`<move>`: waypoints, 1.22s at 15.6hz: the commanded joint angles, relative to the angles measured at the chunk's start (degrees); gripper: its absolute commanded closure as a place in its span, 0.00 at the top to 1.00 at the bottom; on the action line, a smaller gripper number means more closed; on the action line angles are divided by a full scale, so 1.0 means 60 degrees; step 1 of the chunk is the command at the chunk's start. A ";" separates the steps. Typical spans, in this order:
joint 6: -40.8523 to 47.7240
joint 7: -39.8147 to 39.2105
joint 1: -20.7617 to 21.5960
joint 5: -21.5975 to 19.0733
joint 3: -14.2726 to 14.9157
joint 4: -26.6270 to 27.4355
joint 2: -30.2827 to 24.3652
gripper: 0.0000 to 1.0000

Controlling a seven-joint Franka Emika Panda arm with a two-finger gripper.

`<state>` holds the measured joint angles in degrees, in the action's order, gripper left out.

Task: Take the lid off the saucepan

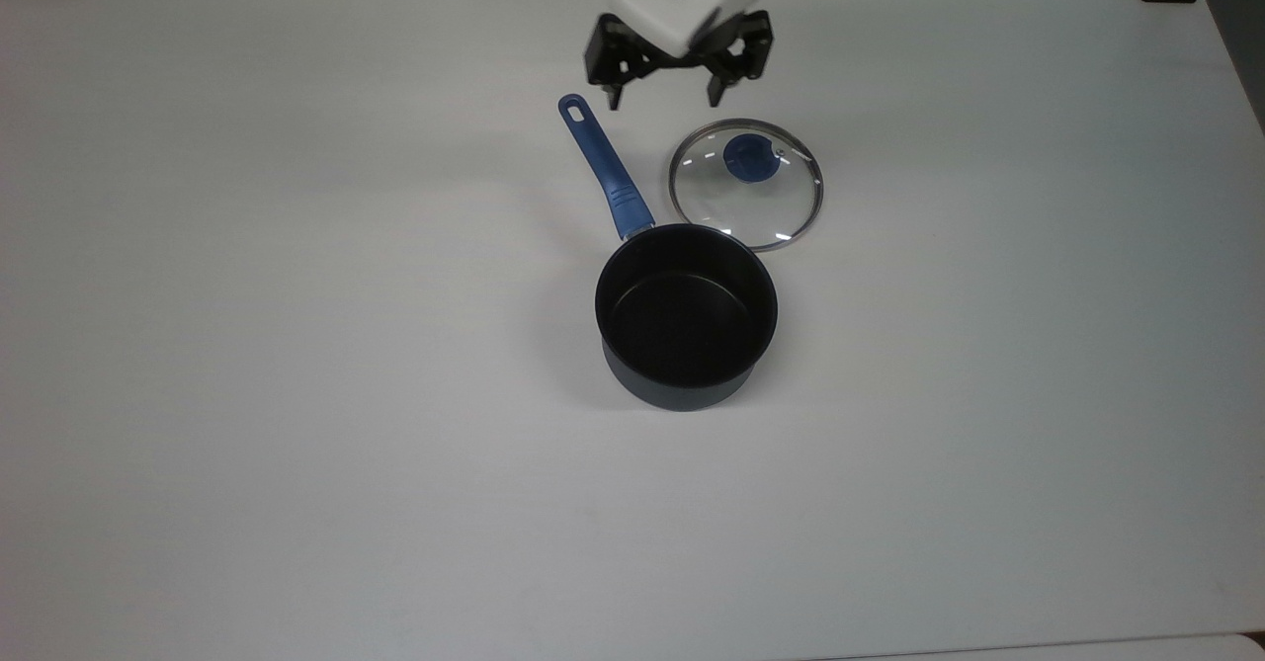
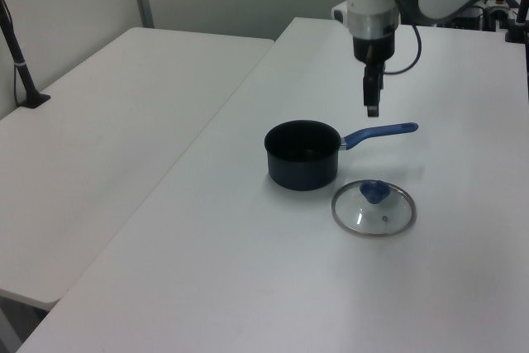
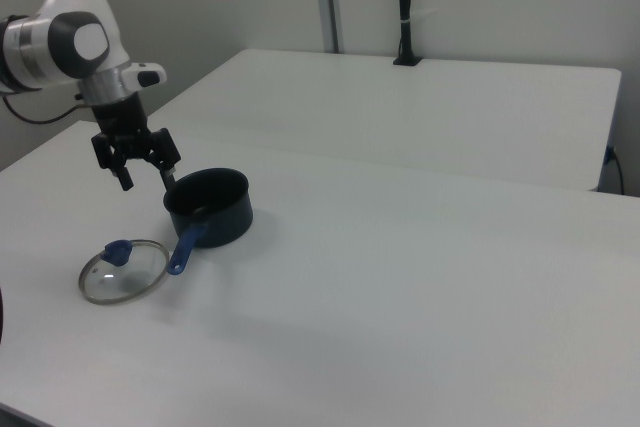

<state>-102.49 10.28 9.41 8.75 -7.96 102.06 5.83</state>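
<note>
Taking the saucepan as the landmark and reading the top view from its left to its right, the blue handle is seen first, angled away from the pan's rim toward the far edge of the tabletop. Beyond the handle's tip, the claw is being held in the air, spread wide, with nothing gripped between its fingers. To the right of the handle, the lid is lying flat on the tabletop with its blue knob up, its metal rim just beside or perhaps touching the saucepan's far rim; contact cannot be confirmed. The pan is standing open, its black inside being shown with nothing in it. In the left view, the claw is hanging above the handle, well clear of the lid, and in the right view the claw is likewise raised above and behind the lid. The task is judged to be essentially done, with only the arm's withdrawal remaining. What could go wrong from here is judged to be slight: if the arm were lowered or swept toward the saucepan, the handle could be clipped and the pan spun into the lid, which could then be pushed across the tabletop; the glass could be knocked if the claw were brought down onto it.
</note>
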 commanded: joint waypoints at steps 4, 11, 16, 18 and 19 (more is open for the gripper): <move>0.0834 -0.1098 -0.0441 0.0050 0.0419 -0.0206 -0.0693 1.00; 0.1174 -0.1127 -0.0821 0.0050 0.0784 -0.0281 -0.0956 1.00; 0.0925 -0.1171 -0.0837 0.0036 0.1560 -0.0633 -0.0912 1.00; 0.0808 -0.1215 -0.0837 0.0036 0.1780 -0.0676 -0.0927 1.00; 0.0808 -0.1215 -0.0822 0.0036 0.1825 -0.0691 -0.0927 1.00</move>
<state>-96.47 4.11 3.96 8.75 1.41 97.73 1.15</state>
